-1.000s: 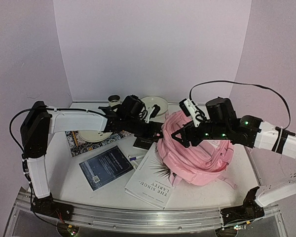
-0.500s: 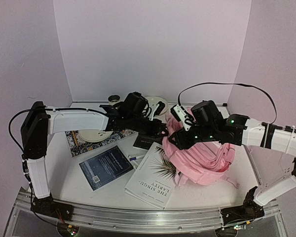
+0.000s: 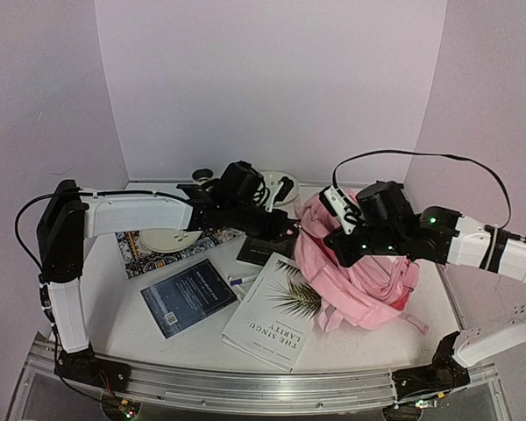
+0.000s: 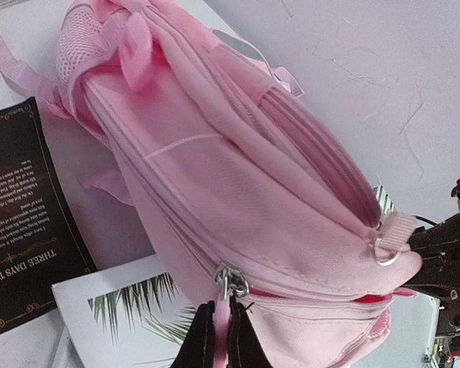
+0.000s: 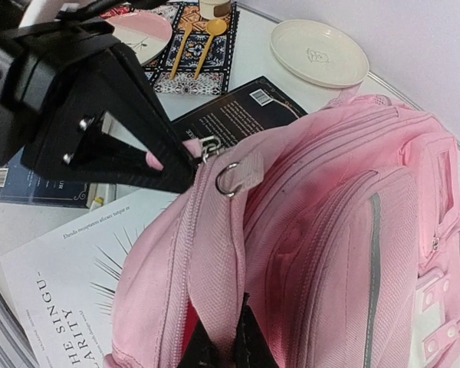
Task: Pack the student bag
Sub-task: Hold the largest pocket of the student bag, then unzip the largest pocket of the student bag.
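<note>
student bag [image 3: 359,272]: soft pink cloth, matt, with a mesh panel and a grey-silver strip of faint sheen
zip pull [image 4: 231,282]: bright metal slider, pink cloth tab
ring [image 5: 228,181]: polished metal, on a woven cloth loop
left hand [image 5: 182,161]: black plastic, matt
plate [image 5: 318,52]: cream, smooth, lightly glossy
white book [image 3: 276,311]: paper cover, smooth
black book [image 4: 23,230]: dark matt paper cover
counter [image 3: 193,346]: white, smooth, matt
</note>
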{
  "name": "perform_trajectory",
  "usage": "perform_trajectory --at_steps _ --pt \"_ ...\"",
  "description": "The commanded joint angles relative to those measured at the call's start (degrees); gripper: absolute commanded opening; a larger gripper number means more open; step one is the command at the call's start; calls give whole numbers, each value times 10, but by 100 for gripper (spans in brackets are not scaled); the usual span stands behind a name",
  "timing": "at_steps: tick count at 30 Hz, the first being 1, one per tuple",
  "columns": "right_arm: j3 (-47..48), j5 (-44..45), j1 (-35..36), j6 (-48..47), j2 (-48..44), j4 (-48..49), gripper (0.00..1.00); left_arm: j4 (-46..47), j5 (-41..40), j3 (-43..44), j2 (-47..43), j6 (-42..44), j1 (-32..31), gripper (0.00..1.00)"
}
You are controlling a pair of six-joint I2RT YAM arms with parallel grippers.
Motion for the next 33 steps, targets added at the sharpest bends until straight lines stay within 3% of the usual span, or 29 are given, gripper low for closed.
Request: perform_trajectory --at_steps 1,12,21,26,33 --pt "-25 20 2 -24 -71 -20 0 30 -64 42 -2 16 47 0" --pt "-50 -50 1 -42 -163 -28 0 23 -62 103 76 34 68 0" --pt "-34 -54 1 -40 -204 -28 0 17 -80 175 163 41 69 0" --pt "-34 0 1 -26 -199 -29 0 9 -68 212 195 46 69 7" --pt "-20 147 -6 -26 -156 -34 0 7 -96 159 126 60 70 32"
